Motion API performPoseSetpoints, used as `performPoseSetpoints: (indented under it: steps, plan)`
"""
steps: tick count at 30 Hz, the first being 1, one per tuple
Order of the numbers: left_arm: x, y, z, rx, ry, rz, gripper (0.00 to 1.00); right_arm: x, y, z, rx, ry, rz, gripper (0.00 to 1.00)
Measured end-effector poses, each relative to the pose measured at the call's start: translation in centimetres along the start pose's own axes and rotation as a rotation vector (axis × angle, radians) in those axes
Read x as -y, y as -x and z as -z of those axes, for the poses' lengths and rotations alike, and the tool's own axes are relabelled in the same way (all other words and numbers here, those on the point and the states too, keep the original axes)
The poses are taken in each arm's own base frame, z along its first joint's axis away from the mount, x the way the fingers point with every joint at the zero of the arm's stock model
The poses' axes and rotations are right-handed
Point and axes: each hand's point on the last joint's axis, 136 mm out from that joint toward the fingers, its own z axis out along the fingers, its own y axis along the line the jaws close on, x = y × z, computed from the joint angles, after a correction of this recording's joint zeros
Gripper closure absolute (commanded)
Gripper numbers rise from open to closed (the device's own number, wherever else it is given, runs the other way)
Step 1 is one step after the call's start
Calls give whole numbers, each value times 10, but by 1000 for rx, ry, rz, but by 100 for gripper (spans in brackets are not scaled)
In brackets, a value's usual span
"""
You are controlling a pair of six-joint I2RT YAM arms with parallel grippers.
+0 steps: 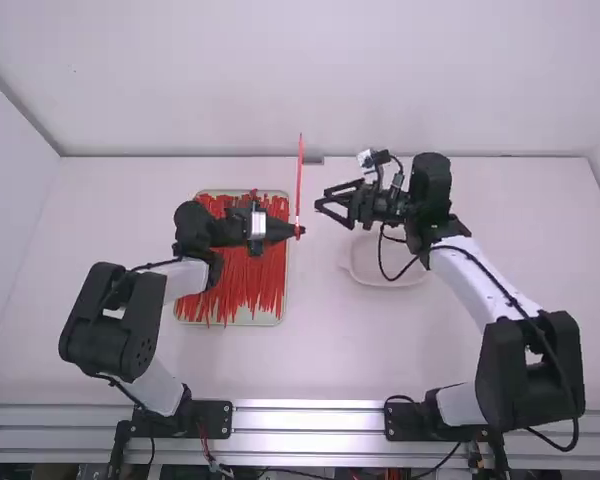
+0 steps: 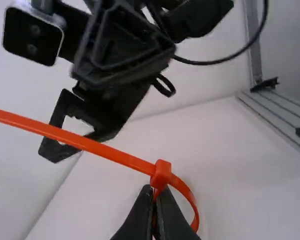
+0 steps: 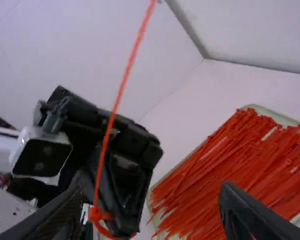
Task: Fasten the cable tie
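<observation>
Over the middle of the table [image 1: 500,190], the cable tie [image 1: 299,185] was held upright, pinched at its head by the left gripper [image 1: 294,232]. Its tail was already threaded into a small loop; tightening was judged to remain. At its three o'clock, the right gripper [image 1: 323,208] was spread, empty. No writing could be read.

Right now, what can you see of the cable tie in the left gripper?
It is a thin orange-red plastic cable tie, already threaded through its square head into a small loop. The left gripper pinches it beside the head; the long tail stands upright. The open right gripper is near, not touching.
</observation>
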Motion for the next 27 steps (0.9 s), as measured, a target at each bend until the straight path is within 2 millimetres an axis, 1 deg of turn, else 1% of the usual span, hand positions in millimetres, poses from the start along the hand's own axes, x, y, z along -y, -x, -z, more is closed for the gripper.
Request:
performPoseSetpoints:
  steps: [4, 8, 12, 16, 19, 21, 22, 23, 24, 27]
  plan:
    - [-11, 5, -3, -3, 1, 33, 98, -13, -7, -14, -28, 41, 25, 28]
    - [-12, 8, -3, 1, -1, 22, 98, -22, -13, -24, -48, 68, 35, 29]
    - [-10, 9, -6, 6, -9, 23, 98, -25, -10, -25, -41, 75, 51, 35]
    - [-9, 9, -7, 6, -12, 32, 98, -31, -10, -29, -39, 94, 77, 41]
    - [-7, 10, -8, 7, -22, 32, 98, -36, -11, -34, -45, 108, 85, 49]
    - [-5, 10, -10, 9, -32, 33, 98, -38, -12, -35, -47, 113, 87, 59]
    - [-4, 10, -10, 9, -35, 32, 98, -38, -12, -35, -47, 113, 85, 62]
    - [-3, 10, -11, 10, -40, 32, 98, -37, -12, -35, -46, 112, 85, 75]
    - [-3, 10, -11, 11, -42, 32, 98, -37, -11, -34, -45, 110, 90, 99]
    - [-3, 9, -12, 9, -41, 38, 98, -38, -12, -34, -47, 117, 86, 100]
